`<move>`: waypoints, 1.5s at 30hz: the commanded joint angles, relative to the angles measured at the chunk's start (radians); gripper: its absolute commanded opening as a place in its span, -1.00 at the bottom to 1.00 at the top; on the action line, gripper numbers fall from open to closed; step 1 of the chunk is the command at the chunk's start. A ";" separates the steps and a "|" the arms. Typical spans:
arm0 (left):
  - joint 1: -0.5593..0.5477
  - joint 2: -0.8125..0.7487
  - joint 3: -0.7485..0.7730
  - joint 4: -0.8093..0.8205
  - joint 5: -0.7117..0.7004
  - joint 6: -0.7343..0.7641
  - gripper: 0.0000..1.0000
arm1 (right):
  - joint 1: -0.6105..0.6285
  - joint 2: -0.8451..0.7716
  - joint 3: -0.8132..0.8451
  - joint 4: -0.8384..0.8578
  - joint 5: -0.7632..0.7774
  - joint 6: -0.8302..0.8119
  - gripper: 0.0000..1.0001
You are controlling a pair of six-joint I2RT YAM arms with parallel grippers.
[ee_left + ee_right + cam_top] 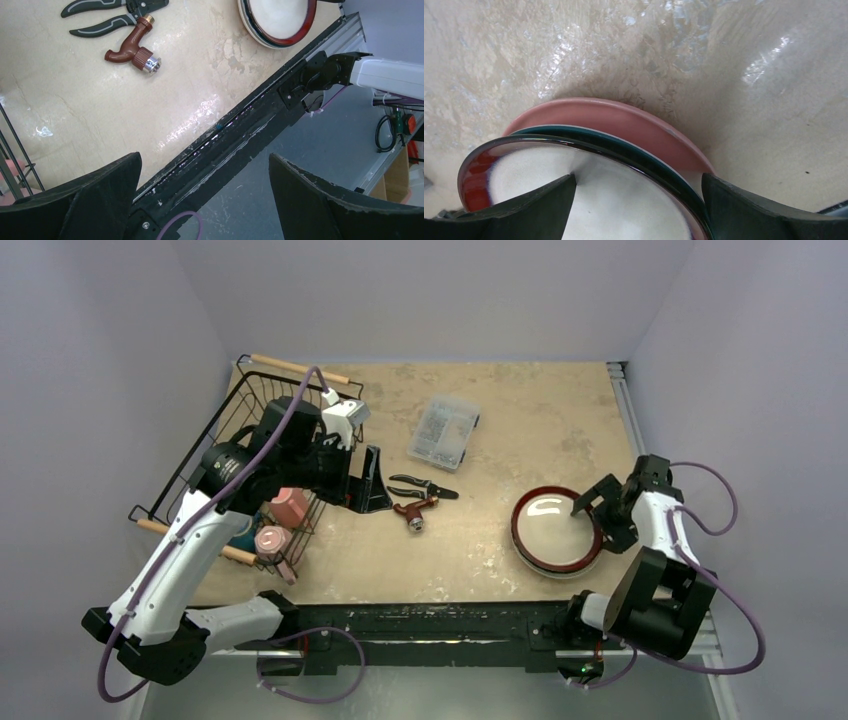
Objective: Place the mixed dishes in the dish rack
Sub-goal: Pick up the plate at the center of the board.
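**A:** Right gripper (pixel 638 181) is wide open and empty, straddling the top plate's (pixel 624 215) rim at the right of the top view. It looks set for an edge pinch.

**B:** Left gripper (pixel 204 160) gapes empty too, beside the rack (pixel 232 425) at left, with mugs (pixel 290 506) inside.

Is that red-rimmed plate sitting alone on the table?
No, the red-rimmed plate lies on a teal-edged plate, with a pink plate under both.
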 commanded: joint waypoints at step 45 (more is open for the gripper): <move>-0.005 0.009 -0.055 0.046 0.034 -0.007 0.91 | 0.195 0.007 0.160 -0.069 -0.011 -0.069 0.98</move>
